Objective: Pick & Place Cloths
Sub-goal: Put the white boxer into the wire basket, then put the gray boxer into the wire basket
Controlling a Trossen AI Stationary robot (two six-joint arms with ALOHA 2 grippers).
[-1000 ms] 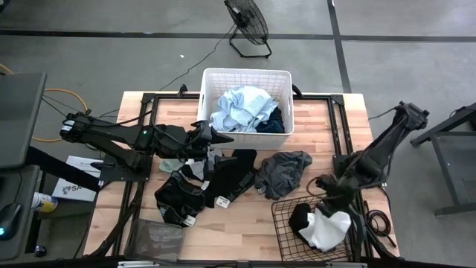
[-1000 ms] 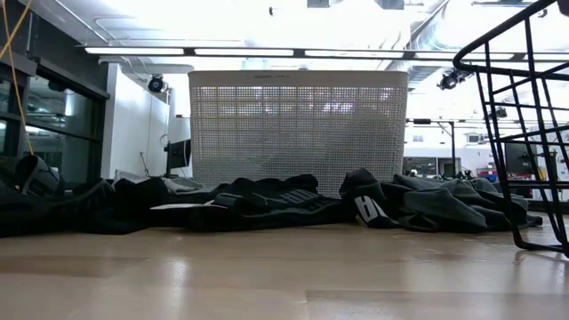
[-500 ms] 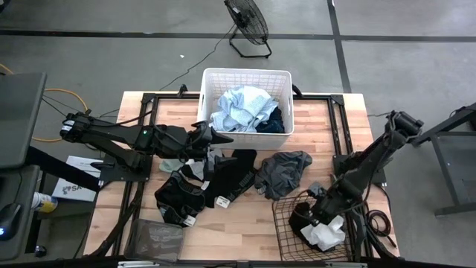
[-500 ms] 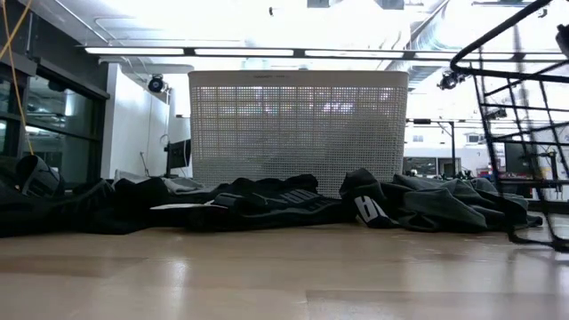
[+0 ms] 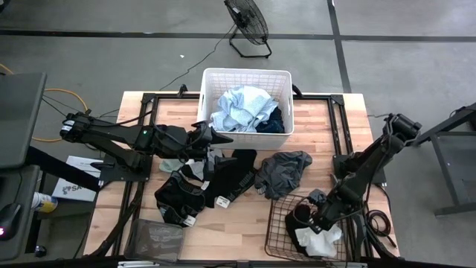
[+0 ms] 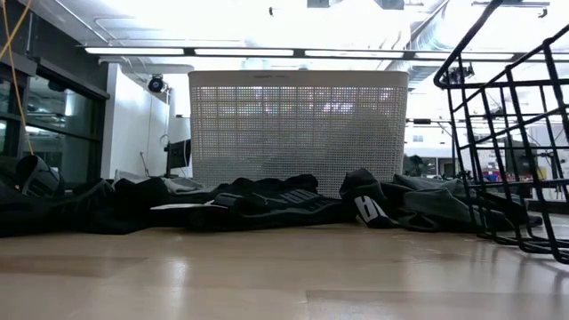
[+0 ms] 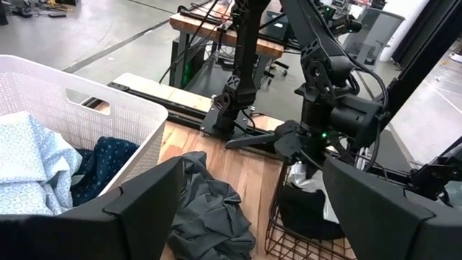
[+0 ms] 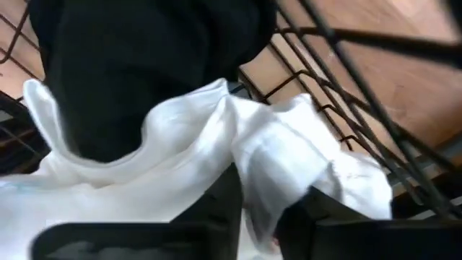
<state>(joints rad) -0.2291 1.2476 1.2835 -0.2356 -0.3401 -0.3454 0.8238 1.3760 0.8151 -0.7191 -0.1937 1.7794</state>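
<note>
Wooden desk, front right corner — right gripper (image 5: 316,220) is down in the wire basket (image 5: 277,232), fingers pinching the white cloth (image 5: 321,240) beside a black cloth (image 5: 299,218). Left gripper (image 5: 223,139) hangs spread apart by the white laundry basket (image 5: 245,73) at the back edge.

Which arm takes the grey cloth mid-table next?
Probably left: the left claw hovers open near the grey cloth, while the right claw is down in the wire basket at the white cloth.

We could see the right gripper's (image 5: 316,221) fingertips at the white cloth (image 8: 216,144) inside the wire basket (image 5: 279,223). The low view cut that basket off at its edge. The light blue cloth hid part of the navy cloth (image 5: 274,119).
</note>
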